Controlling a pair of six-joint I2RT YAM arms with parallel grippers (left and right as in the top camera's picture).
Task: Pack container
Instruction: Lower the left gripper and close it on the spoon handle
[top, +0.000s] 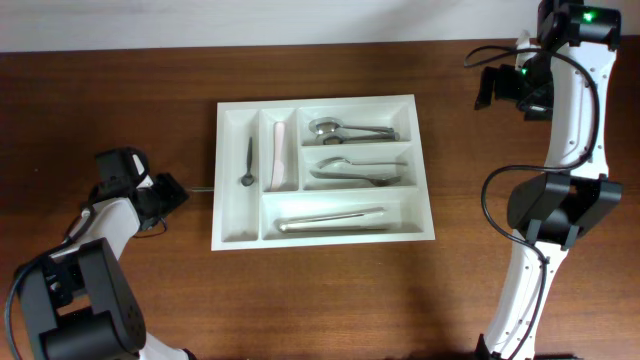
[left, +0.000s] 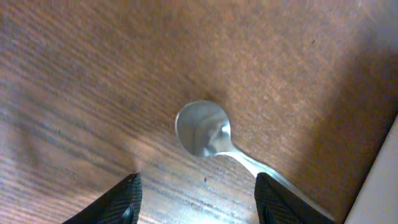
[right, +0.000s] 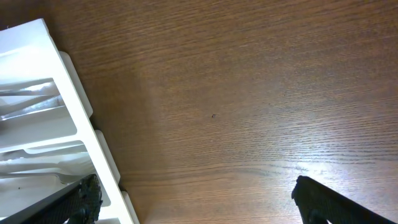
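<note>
Left claw (top: 168, 192) hangs low over the brown wooden table (top: 120, 90), its two dark fingers (left: 127, 199) spread apart and gripping nothing. From its wrist view a small metal spoon (left: 202, 130) lies flat on the wood just ahead of the gap between the fingers. The spoon's bowl faces up, and its thin handle runs back past the right-hand finger. From above, that handle shows as a fine line between this claw and the container (top: 232, 215), which sits just beyond it.

The container is a white tray, flat on the table. Nearest the claw is a narrow compartment holding one small dark spoon (top: 248, 162). The next narrow one holds a pale piece (top: 279, 155) that I cannot make out. Farther off are three long compartments stacked one behind another. Two of them hold shiny cutlery (top: 350, 130), and the third holds long straight pieces (top: 330, 220).

On the far side of the tray, well apart from it, the right claw (top: 490, 88) is raised above bare wood. Its fingers (right: 323, 202) stand wide apart and empty, with a corner of the tray off to one side in its wrist view.
</note>
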